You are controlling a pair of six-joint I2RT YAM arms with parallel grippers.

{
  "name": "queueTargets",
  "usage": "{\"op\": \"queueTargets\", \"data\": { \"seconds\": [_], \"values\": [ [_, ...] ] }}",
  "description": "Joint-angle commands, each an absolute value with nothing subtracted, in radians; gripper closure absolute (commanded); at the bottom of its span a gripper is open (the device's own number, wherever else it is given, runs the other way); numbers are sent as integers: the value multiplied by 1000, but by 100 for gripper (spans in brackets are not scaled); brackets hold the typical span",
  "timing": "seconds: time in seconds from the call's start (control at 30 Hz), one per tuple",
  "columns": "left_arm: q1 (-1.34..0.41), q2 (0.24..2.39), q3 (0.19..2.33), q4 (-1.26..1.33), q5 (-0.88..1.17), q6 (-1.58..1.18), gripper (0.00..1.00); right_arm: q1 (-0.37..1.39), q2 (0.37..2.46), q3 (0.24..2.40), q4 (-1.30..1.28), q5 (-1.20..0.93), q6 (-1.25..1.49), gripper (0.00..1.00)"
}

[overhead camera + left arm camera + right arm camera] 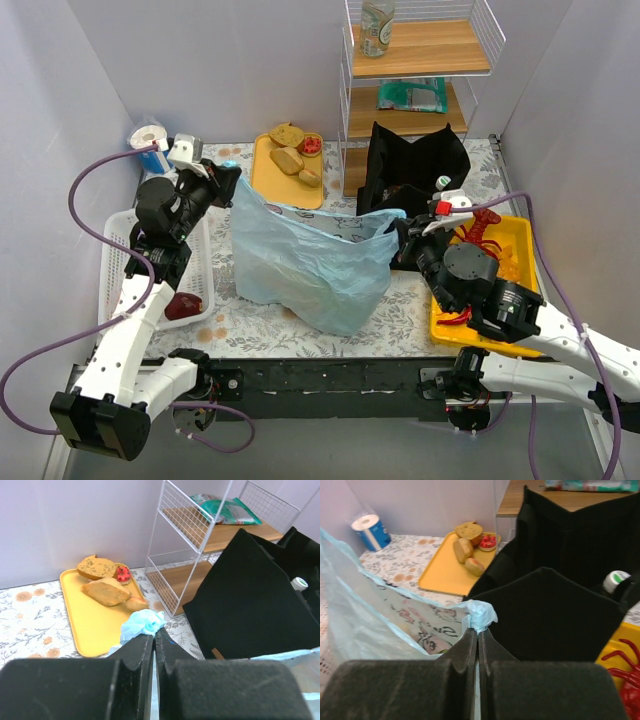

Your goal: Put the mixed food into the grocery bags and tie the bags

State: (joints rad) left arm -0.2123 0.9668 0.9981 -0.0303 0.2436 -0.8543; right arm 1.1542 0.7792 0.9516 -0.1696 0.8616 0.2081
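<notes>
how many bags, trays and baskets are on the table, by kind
bags: 2 (light-blue bag, black bag)
yellow trays: 2 (back tray, right tray)
white basket: 1
total: 5

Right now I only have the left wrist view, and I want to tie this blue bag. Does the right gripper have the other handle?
Observer: Yes. The right gripper is shut on a bunched bit of the blue bag, right beside the black bag.
Operator: Is the bag open between the arms?
Observer: Yes. From the top, its rim runs from the left gripper across to the right one, and the mouth gapes upward.
Operator: Anything lying loose on my side?
Observer: A dark red thing lies in the white basket by the left arm. I cannot tell what it is.
</notes>
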Motion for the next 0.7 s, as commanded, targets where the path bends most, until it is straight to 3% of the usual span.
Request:
{"op": "queueTargets", "data": {
  "seconds": [0.0,0.17,0.47,0.5,0.57,0.6,0.67],
  "values": [
    [-178,953,1011,-34,222,-861,100,1144,733,951,-172,1008,146,99],
    [-167,957,1017,-32,187,-822,100,1144,677,940,-175,1071,104,99],
    [-195,959,919,124,555,-767,100,1144,692,879,-66,976,22,99],
    [-199,954,910,132,578,-762,100,1144,716,888,-80,971,12,91],
    [-215,942,893,141,641,-759,100,1144,738,931,-100,927,3,65],
    [-221,939,878,146,656,-756,100,1144,758,952,-129,902,-26,42],
    [-233,928,858,152,681,-764,100,1144,775,1018,-159,822,-44,30]
  ]
}}
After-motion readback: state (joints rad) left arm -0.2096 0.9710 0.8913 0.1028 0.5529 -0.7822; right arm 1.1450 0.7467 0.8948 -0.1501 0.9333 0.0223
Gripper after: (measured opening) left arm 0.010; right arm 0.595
